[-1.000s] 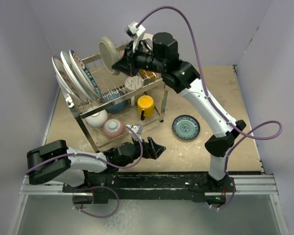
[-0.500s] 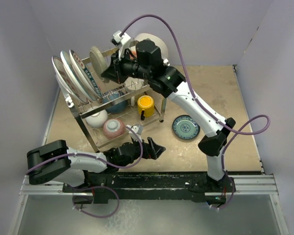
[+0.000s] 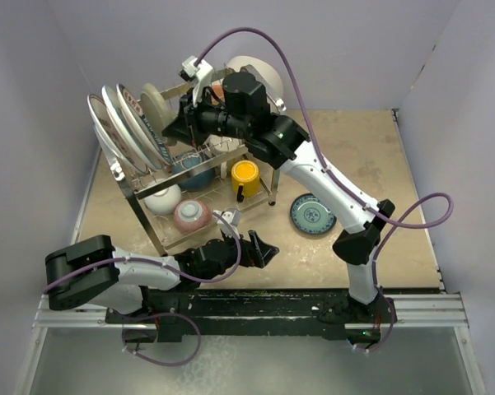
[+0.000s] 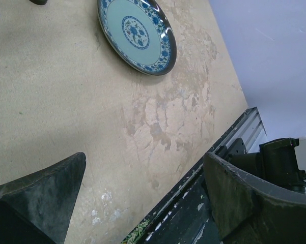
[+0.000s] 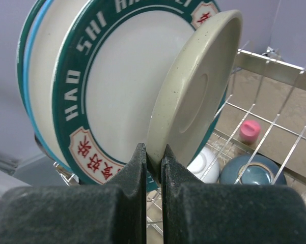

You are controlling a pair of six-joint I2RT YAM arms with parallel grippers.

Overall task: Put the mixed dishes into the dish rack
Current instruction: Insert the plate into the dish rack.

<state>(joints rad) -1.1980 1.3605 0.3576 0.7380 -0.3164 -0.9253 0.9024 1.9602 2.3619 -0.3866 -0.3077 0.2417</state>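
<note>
The dish rack stands at the table's back left. In its upper tier stand large plates, the nearest one the red-lettered white plate. My right gripper is shut on the rim of a grey speckled plate. It holds that plate upright just beside the lettered plate, above the rack's wires. A teal patterned plate lies flat on the table, right of the rack. My left gripper hangs open and empty near the front edge.
The lower tier holds a white bowl, a small patterned bowl, a dark blue bowl and a yellow cup. A small pink piece lies below the wires. A pale round dish shows behind the right arm.
My right arm has carried the grey plate leftward, from above the rack's middle to beside the standing plates. The left arm has not moved.
</note>
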